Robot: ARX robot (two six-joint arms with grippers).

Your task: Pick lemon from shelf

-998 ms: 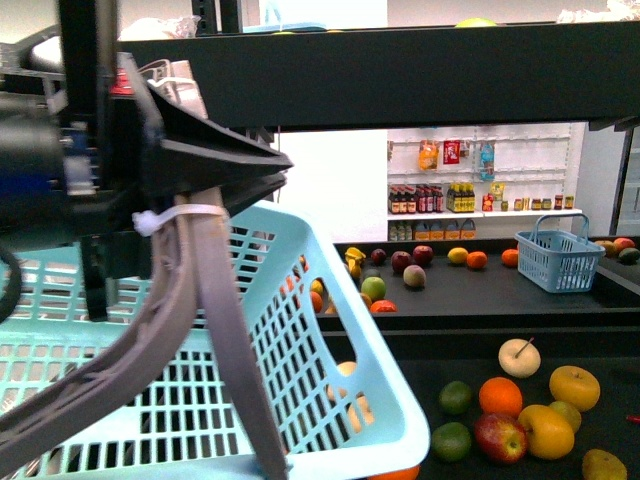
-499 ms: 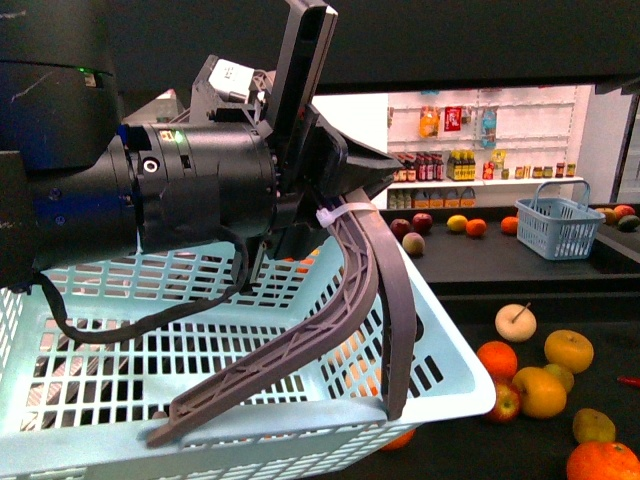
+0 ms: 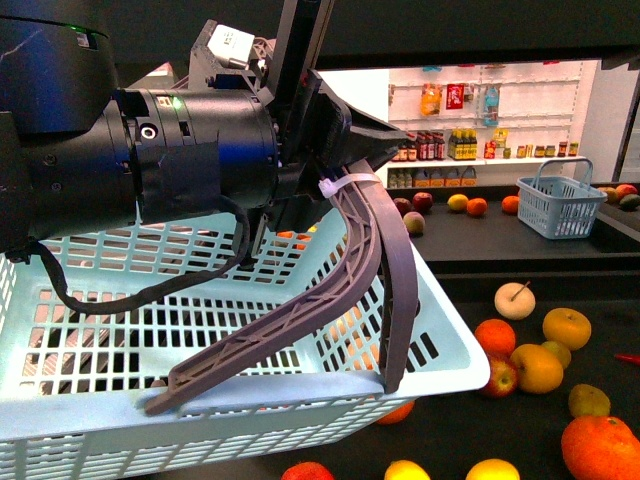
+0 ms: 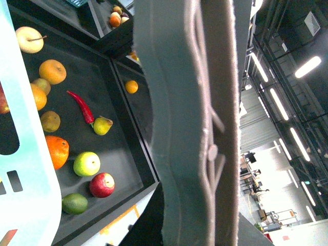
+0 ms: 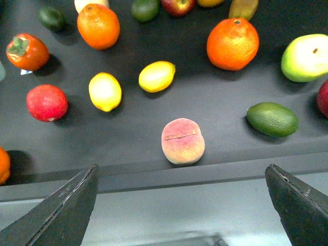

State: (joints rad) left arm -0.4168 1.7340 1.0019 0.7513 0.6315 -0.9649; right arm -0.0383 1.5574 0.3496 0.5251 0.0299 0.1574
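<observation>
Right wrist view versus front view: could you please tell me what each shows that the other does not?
Only the right wrist view: the open right claw, a peach and an avocado. Only the front view: the left claw shut on the rim of a blue basket, plus wall shelves of bottles. Both, apparently: the black shelf with two lemons, cut off at the front view's lower edge.

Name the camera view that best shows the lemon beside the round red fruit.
Right wrist view: the lemon lies whole and unobstructed on the black shelf tray. The front view catches only its top at the bottom edge; the left wrist view doesn't show it.
</observation>
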